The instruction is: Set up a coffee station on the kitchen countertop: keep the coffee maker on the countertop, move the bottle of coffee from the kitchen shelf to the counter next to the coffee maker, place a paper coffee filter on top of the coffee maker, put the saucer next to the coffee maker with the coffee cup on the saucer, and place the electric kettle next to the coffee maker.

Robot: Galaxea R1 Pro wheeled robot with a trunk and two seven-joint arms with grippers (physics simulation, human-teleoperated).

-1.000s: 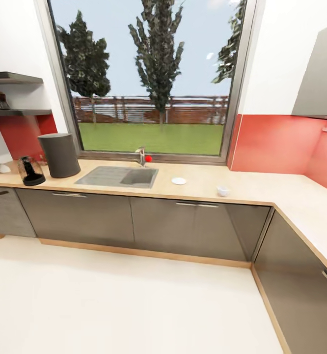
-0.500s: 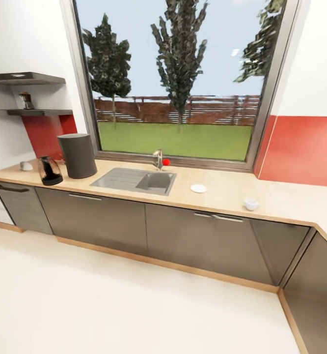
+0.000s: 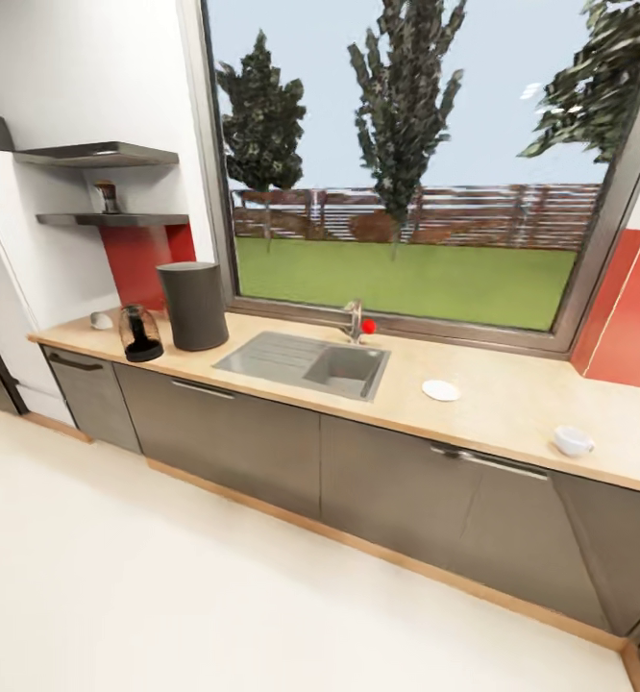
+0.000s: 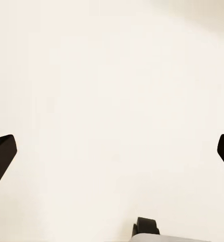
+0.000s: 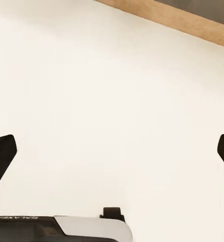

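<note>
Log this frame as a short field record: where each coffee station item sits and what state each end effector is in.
coffee maker: on countertop, left of sink
electric kettle: beside coffee maker
bottle of coffee: on shelf
saucer: right of sink, bare
coffee cup: apart from saucer
left end effector: open, empty
right end effector: open, empty

Left wrist view. L gripper (image 4: 112, 151) w/ jaws spread wide: two dark fingertips (image 4: 2, 156) at opposite frame edges, nothing btwn them. Beyond lies plain cream floor (image 4: 112, 75), uniform, no objects on it. A small black part on a pale grey piece of the robot body (image 4: 147, 229) shows at the frame edge.
</note>
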